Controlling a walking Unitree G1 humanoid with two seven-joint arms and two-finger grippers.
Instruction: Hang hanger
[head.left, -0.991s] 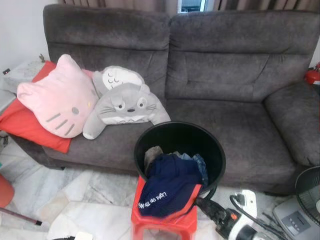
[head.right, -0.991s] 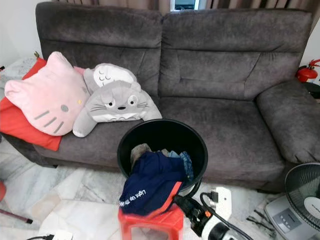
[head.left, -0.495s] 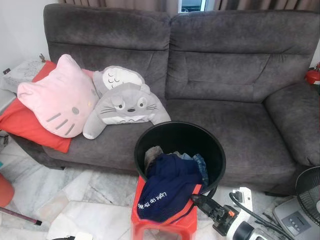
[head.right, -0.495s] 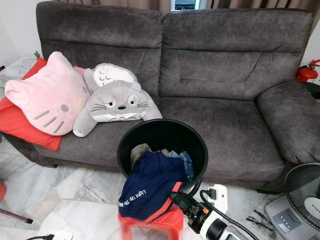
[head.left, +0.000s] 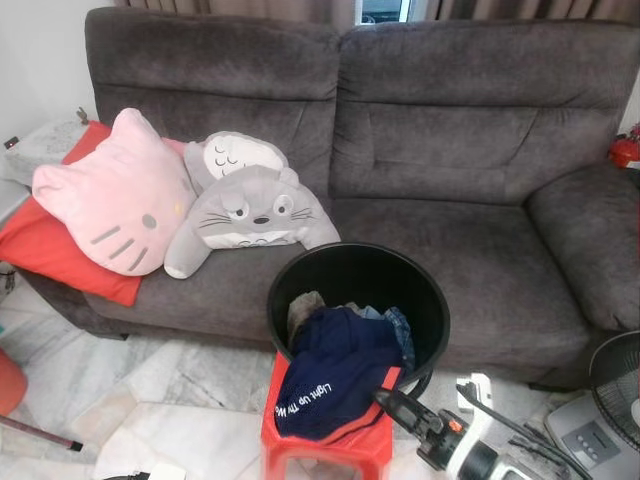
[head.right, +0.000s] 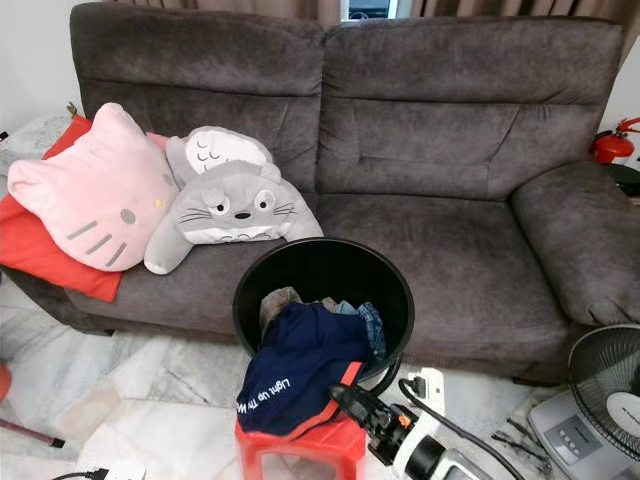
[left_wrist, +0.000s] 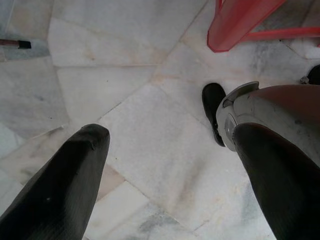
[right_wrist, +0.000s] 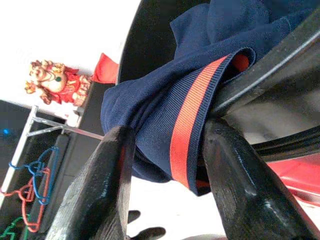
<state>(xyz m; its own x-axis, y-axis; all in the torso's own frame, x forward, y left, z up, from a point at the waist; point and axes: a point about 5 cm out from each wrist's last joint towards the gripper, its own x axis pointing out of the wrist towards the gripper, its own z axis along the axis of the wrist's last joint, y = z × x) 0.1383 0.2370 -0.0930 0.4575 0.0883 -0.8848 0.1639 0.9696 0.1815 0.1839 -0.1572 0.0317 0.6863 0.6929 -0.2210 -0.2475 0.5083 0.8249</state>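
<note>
Hangers (right_wrist: 30, 200) hang on a rack well off from the bucket. Right gripper (right_wrist: 165, 165) is open, straddling the navy garment (head.left: 335, 375) draped over the black bucket (head.left: 358, 262) rim — a pull may tip it off the red stool (head.left: 325, 445). Left gripper (left_wrist: 165, 165) idles open over the floor; fan (head.right: 605, 375) and cable crowd the right.

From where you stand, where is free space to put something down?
The sofa's right seat, between the grey plush and the right armrest, is bare. So is the marble floor left of the red stool. The bucket is crowded with clothes; the right gripper reaches toward it.
</note>
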